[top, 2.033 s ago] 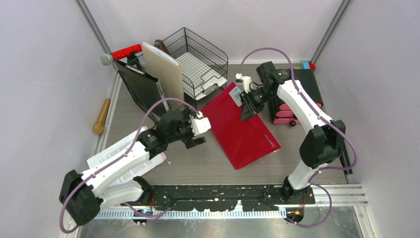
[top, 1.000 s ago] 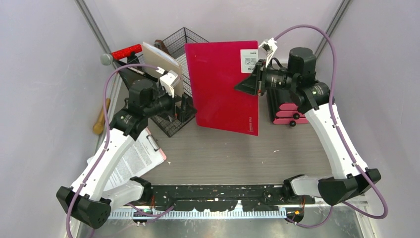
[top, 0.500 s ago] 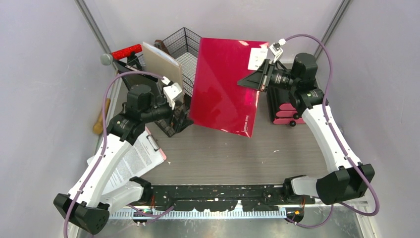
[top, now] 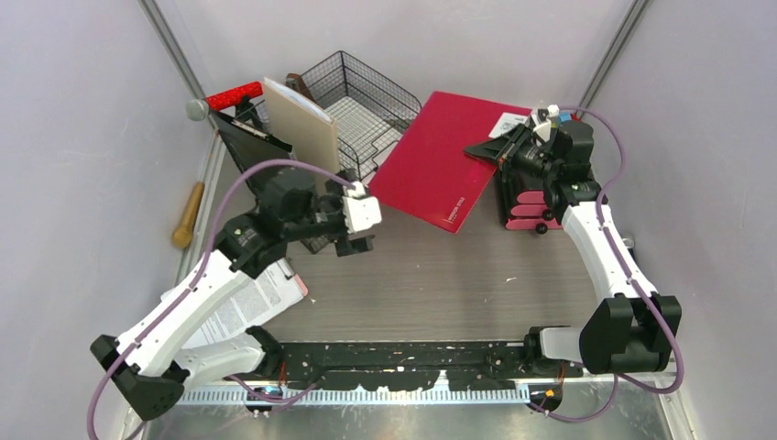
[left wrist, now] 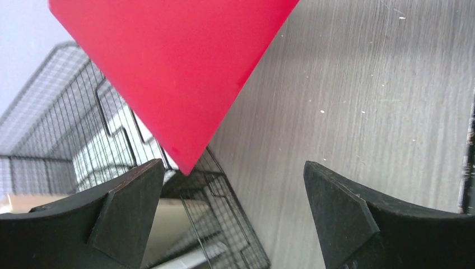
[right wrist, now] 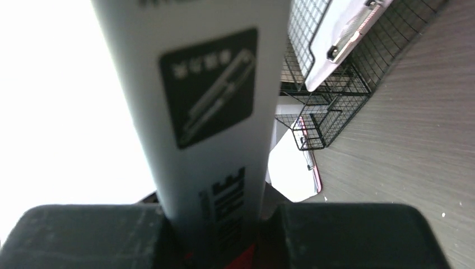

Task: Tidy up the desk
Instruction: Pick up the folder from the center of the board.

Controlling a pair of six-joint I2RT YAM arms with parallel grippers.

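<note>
Clamping a red folder [top: 438, 170] by its labelled corner, the right gripper [top: 483, 149] holds it tilted over the far edge of the desk [top: 440, 284], between the wire tray [top: 366, 101] and the drawer unit [top: 527, 206]. Only the overhead view shows the whole folder and both arms. The right wrist view shows the grip up close: both jaws are pressed shut on the folder's white label [right wrist: 207, 112], and a white clipboard [right wrist: 341, 33] lies in the tray behind it. The left wrist view shows the folder's lower corner [left wrist: 179, 73] hanging in front of the tray's mesh; whether they touch cannot be told. The left gripper [left wrist: 235, 190] is spread wide and holds nothing. The left arm reaches from the near left corner toward the tray's front. The right arm stretches up the right side, its wrist above the drawer unit.
</note>
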